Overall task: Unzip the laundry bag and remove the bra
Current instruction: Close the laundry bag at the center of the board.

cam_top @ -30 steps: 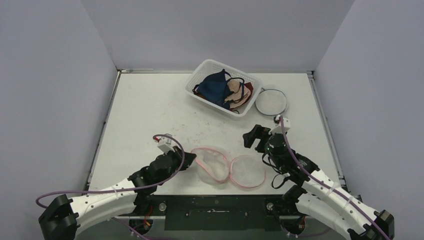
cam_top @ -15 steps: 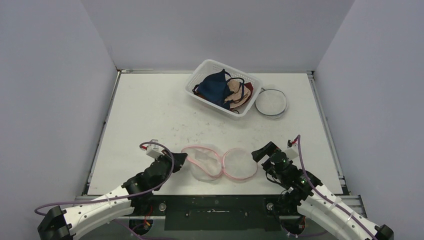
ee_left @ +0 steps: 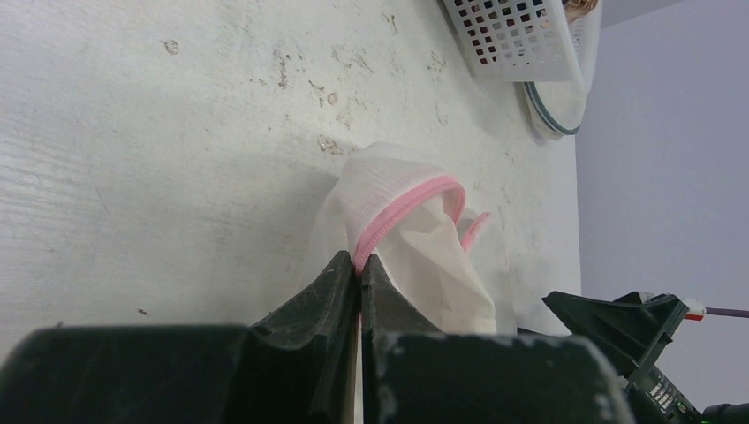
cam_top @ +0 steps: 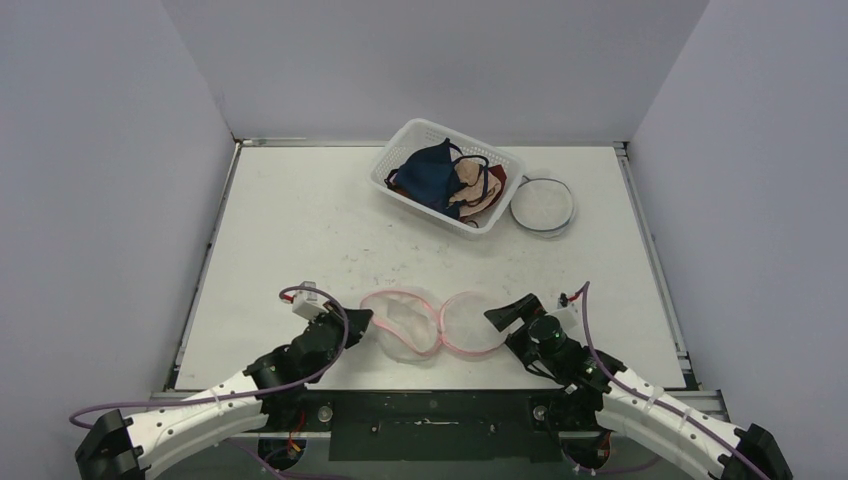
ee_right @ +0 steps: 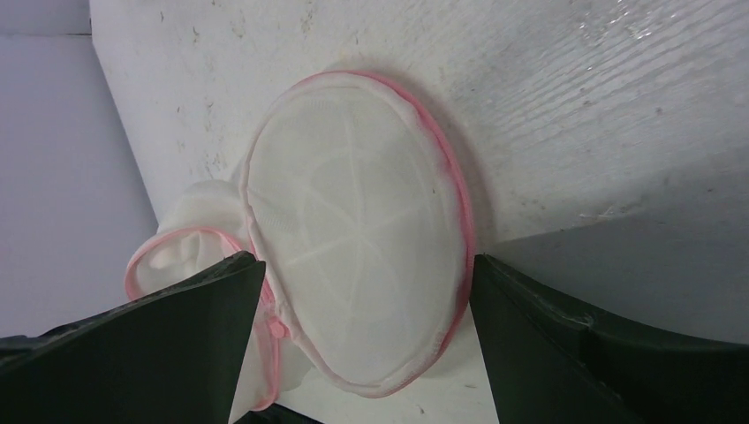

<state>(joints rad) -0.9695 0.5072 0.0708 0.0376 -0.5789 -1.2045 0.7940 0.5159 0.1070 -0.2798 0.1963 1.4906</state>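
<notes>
The laundry bag (cam_top: 440, 322), white mesh with a pink zipper rim, lies unzipped as two round halves near the table's front edge. My left gripper (cam_top: 364, 318) is shut on the pink rim of the left half (ee_left: 415, 199); its jaws (ee_left: 359, 262) pinch the trim. My right gripper (cam_top: 506, 313) is open, and in its wrist view its fingers (ee_right: 366, 261) stand either side of the flat right half (ee_right: 353, 221). A pink zipper pull (ee_right: 276, 329) sits by one finger. Only white mesh shows in the halves. Dark blue, peach and red bras (cam_top: 445, 178) lie piled in the basket.
The white slotted basket (cam_top: 432, 124) stands at the back centre. Beside it on the right lies a flat round mesh disc with a grey rim (cam_top: 543, 204). Grey walls close the table on three sides.
My left gripper has drawn the bag left. My right arm has come down from behind the bag and moved toward the front edge, and its fingers now flank the right half.
</notes>
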